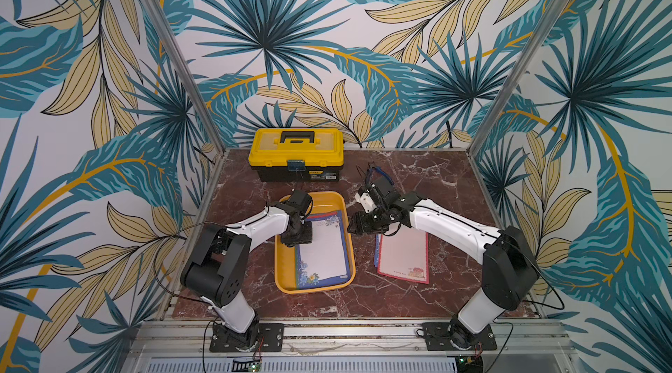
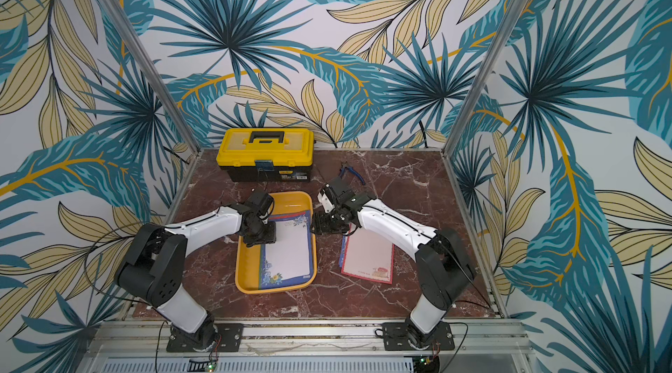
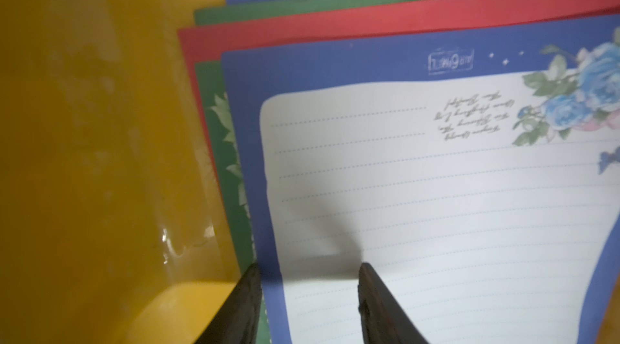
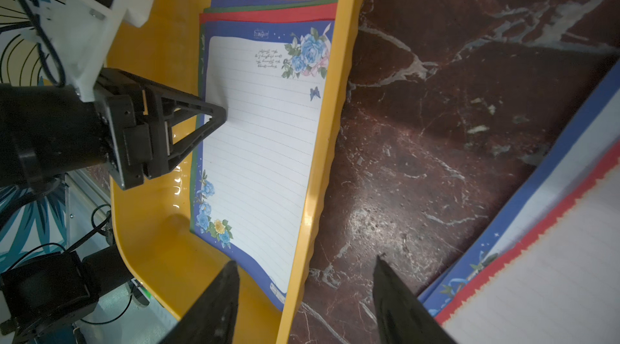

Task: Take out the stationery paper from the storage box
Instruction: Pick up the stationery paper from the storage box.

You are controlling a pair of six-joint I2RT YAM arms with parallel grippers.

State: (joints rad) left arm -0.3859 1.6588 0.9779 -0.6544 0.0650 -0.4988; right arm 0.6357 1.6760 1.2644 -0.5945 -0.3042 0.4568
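The storage box (image 1: 329, 204) (image 2: 247, 273), a shallow orange-yellow tray, lies mid-table. In it is a fanned stack of stationery paper (image 1: 323, 255) (image 3: 436, 208): a blue floral sheet on top, with red, green and blue edges beneath. My left gripper (image 1: 298, 238) (image 3: 308, 270) is down on the top sheet's left edge. Its jaws are apart, one tip at the blue border and one on the white. My right gripper (image 1: 358, 227) (image 4: 305, 268) hangs open over the tray's right rim (image 4: 312, 191), holding nothing. A red-scalloped sheet (image 1: 403, 255) (image 4: 553, 275) lies on blue ones to the tray's right.
A yellow-lidded black toolbox (image 1: 296, 153) stands at the back of the marble table. Blue-handled pliers (image 1: 380, 171) lie behind my right wrist. Aluminium posts rise at the back corners, and patterned walls close in the sides.
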